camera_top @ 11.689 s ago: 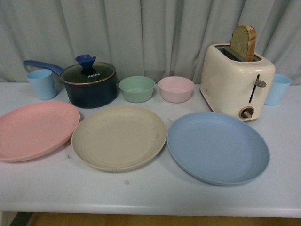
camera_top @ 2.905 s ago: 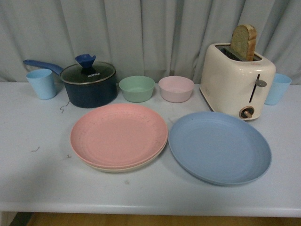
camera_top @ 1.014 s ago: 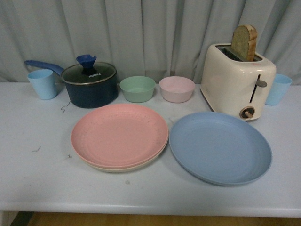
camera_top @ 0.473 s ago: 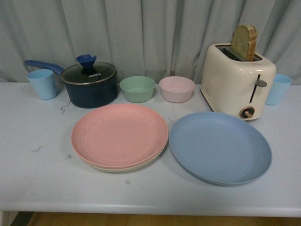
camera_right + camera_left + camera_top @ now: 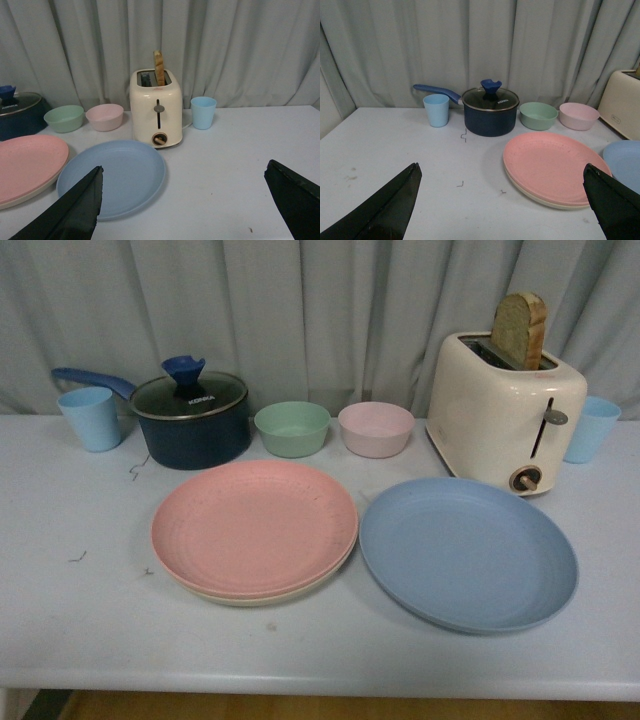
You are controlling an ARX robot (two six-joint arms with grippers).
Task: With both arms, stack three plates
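The pink plate (image 5: 255,526) lies on top of the beige plate (image 5: 262,597) at the table's centre; only the beige rim shows beneath it. The blue plate (image 5: 468,551) rests alone to their right, its edge close to the pair. Neither arm appears in the front view. In the left wrist view my left gripper (image 5: 502,200) is open and empty, held back from the pink plate (image 5: 552,165) and beige plate (image 5: 535,196). In the right wrist view my right gripper (image 5: 184,200) is open and empty, with the blue plate (image 5: 112,175) just beyond one finger.
Behind the plates stand a dark blue lidded saucepan (image 5: 190,418), a green bowl (image 5: 291,428), a pink bowl (image 5: 375,428) and a cream toaster (image 5: 504,410) holding a bread slice. Light blue cups (image 5: 89,418) (image 5: 591,428) sit at both back corners. The table's front edge (image 5: 320,680) is near.
Early on the pink plate lay alone at the left; it now sits on the beige plate. Over the last second nothing has moved.
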